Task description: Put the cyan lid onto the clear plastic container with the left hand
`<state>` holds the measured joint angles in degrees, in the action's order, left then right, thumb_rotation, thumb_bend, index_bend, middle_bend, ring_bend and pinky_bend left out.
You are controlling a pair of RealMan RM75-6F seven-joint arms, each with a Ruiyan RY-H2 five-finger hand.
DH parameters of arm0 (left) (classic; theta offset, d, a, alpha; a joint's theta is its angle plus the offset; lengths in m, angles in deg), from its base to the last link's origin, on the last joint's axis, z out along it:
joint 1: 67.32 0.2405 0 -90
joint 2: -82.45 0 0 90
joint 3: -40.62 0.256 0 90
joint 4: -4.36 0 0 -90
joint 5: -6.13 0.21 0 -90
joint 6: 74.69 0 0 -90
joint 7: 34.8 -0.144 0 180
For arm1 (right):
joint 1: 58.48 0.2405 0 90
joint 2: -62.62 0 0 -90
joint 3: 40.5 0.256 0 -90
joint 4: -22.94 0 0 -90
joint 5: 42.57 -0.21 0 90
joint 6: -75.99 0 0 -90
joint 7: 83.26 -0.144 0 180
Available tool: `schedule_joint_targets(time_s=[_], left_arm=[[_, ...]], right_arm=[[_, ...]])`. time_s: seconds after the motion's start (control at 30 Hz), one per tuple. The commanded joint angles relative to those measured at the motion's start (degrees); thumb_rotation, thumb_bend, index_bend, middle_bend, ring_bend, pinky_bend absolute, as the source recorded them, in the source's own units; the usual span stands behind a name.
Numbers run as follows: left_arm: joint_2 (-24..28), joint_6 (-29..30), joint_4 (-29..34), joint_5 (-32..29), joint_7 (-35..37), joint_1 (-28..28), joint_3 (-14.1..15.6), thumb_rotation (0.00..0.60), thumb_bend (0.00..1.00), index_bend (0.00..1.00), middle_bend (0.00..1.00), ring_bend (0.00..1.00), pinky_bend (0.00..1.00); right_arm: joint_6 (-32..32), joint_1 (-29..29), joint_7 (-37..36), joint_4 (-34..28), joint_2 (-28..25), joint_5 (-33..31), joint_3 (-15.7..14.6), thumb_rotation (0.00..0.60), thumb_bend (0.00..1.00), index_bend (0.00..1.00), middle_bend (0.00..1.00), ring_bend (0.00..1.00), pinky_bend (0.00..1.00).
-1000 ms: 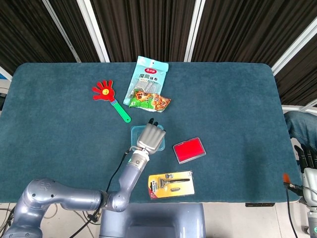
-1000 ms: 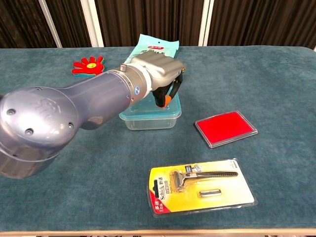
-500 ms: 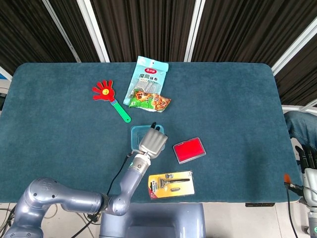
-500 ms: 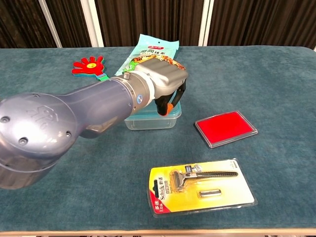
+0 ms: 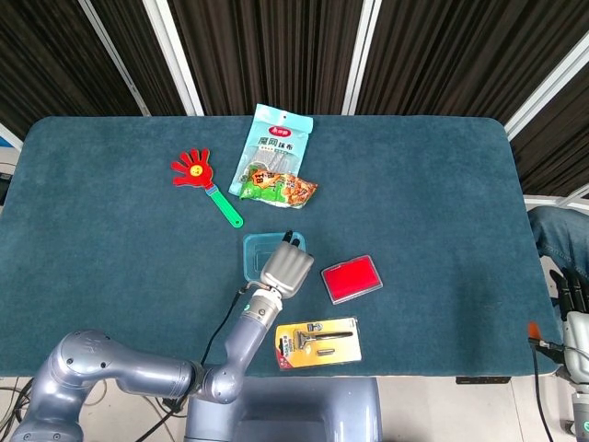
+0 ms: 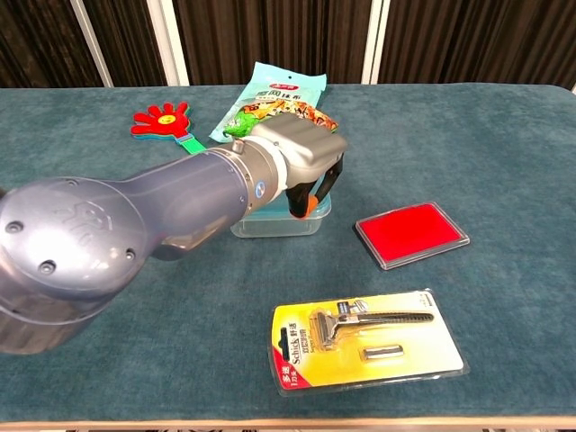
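Your left robot hand (image 6: 301, 153), fingers curled and holding nothing, hovers over the cyan lid (image 5: 254, 250) on the clear plastic container (image 6: 270, 220); lifting carelessly could knock it askew.

We have 2 views. The head view looks steeply down from high above the near edge, taking in the whole table (image 5: 442, 184) and the dark slatted wall behind. The chest view sits low and close, facing obliquely down across the cloth — the left arm (image 6: 108, 238) fills its foreground. Both share the razor pack (image 5: 317, 343) (image 6: 364, 337) and red case (image 5: 352, 278) (image 6: 411, 233).
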<state>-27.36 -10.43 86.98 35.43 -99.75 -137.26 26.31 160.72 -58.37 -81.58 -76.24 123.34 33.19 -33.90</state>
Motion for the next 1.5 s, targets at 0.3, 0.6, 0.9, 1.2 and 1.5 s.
schedule_joint_targets(time_s=[0.3, 0.6, 0.9, 1.2, 1.5], left_arm=[[-1.3, -0.2, -2.4, 0.7, 0.0, -0.1, 1.0, 0.6, 0.51, 0.63, 0.52, 0.27, 0.15], [-2.3, -0.5, -4.2, 1.6, 0.0, 0.1, 1.7, 0.6, 0.51, 0.63, 0.52, 0.27, 0.15], [-3.1, -1.1, -5.7, 1.9, -0.1, 0.4, 2.1, 0.6, 0.51, 0.63, 0.52, 0.27, 0.15], [-3.7, -1.7, -7.1, 2.5, 0.0, 0.9, 2.5, 0.6, 0.51, 0.64, 0.52, 0.27, 0.15], [-3.9, -2.1, -8.0, 2.9, 0.1, 1.5, 2.6, 0.6, 0.51, 0.64, 0.52, 0.27, 0.15]], right_arm=[[0.0, -0.1, -0.1, -0.1, 0.0, -0.1, 0.0, 0.6, 0.41, 0.03, 0.0, 0.0, 0.0], [0.0, -0.1, -0.4, -0.1, 0.0, -0.2, 0.0, 0.6, 0.41, 0.03, 0.0, 0.0, 0.0], [-0.1, -0.1, -0.4, -0.2, -0.1, -0.3, 0.0, 0.6, 0.41, 0.03, 0.0, 0.0, 0.0], [-0.2, 0.0, -0.3, -0.6, -0.3, -0.5, 0.2, 0.6, 0.41, 0.03, 0.0, 0.0, 0.0], [0.0, -0.1, -0.2, -0.5, -0.2, -0.5, 0.1, 0.6, 0.41, 0.03, 0.0, 0.0, 0.0]])
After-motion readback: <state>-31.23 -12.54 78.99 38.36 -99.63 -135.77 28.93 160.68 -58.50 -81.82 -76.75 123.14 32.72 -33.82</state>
